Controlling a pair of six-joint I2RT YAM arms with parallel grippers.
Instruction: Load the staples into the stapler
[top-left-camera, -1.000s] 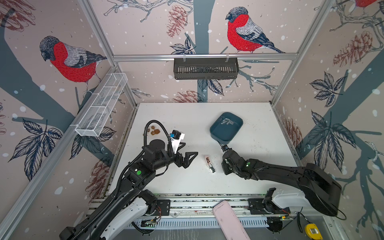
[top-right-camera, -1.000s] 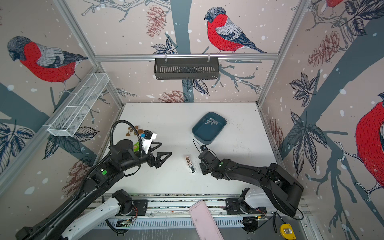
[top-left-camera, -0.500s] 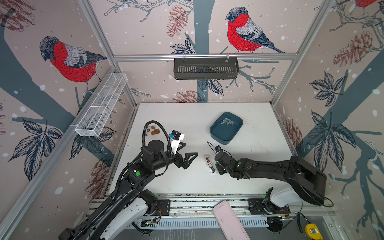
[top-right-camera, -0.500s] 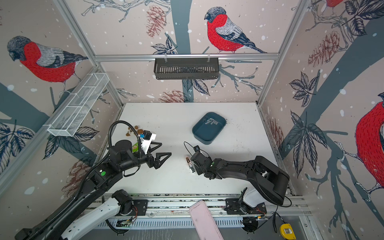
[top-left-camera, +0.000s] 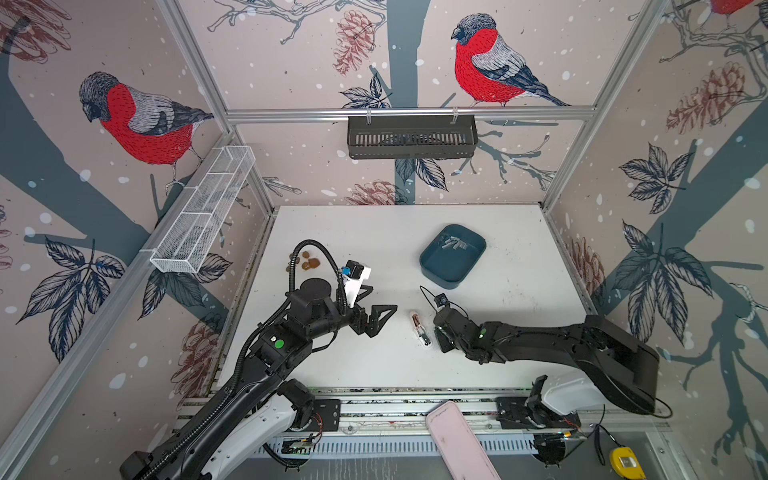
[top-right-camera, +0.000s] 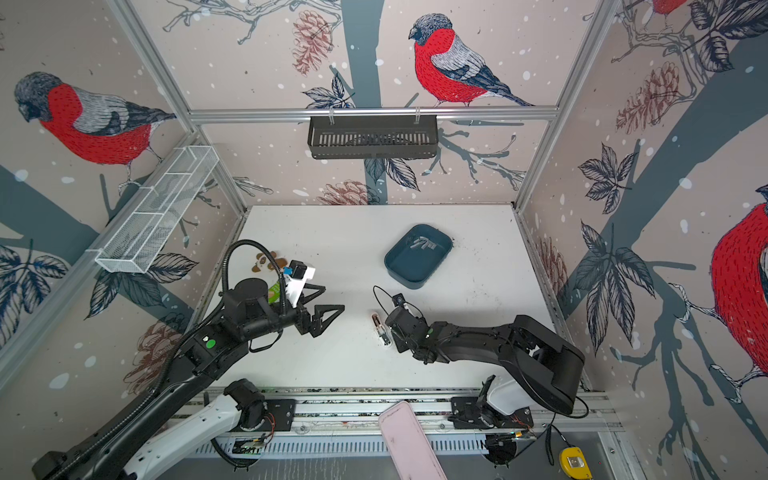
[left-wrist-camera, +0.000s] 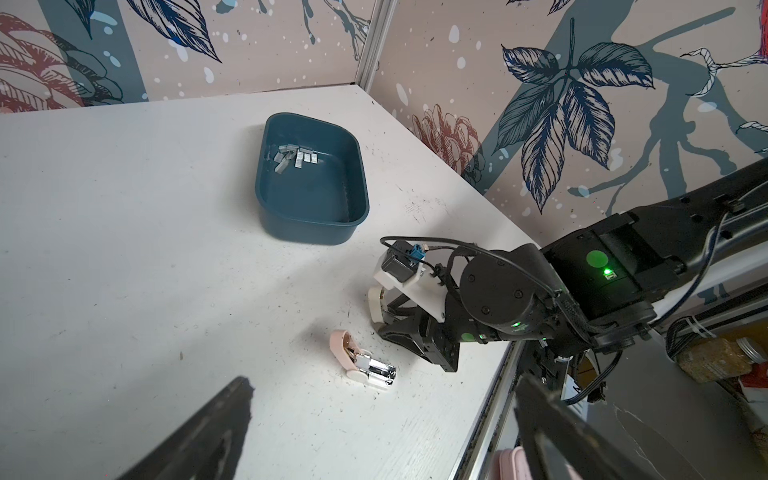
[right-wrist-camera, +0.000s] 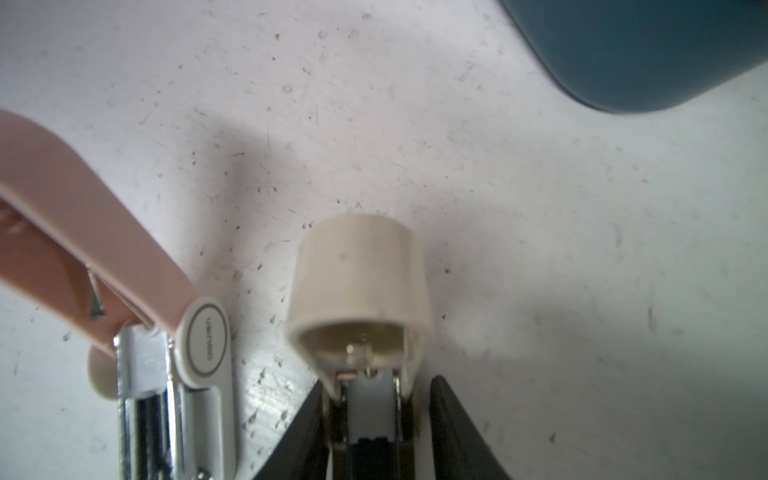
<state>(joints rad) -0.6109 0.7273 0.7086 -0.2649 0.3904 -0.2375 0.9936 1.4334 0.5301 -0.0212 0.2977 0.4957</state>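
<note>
A pink mini stapler (top-left-camera: 419, 330) (top-right-camera: 380, 328) (left-wrist-camera: 361, 363) lies hinged open on the white table, its shiny metal magazine showing. The staples (top-left-camera: 454, 243) (top-right-camera: 423, 243) (left-wrist-camera: 295, 156) lie in a dark blue tray (top-left-camera: 440, 282) (left-wrist-camera: 316, 199) further back. My right gripper (top-left-camera: 438, 332) (right-wrist-camera: 374, 399) is low, just right of the pink stapler (right-wrist-camera: 83, 232). A cream-capped stapler piece (right-wrist-camera: 361, 274) (left-wrist-camera: 375, 303) sits between its jaws. One finger rests on it, the other stands off with a gap. My left gripper (top-left-camera: 376, 320) (left-wrist-camera: 382, 436) hovers wide open and empty, left of the stapler.
Brown bits (top-left-camera: 305, 262) lie at the table's left side. A white wire basket (top-left-camera: 203, 216) hangs on the left wall and a black basket (top-left-camera: 411, 137) on the back wall. A pink case (top-left-camera: 457, 440) leans on the front rail.
My right gripper has slid left until it is beside the pink stapler, and its jaws have widened around the cream piece. The left arm has stayed put.
</note>
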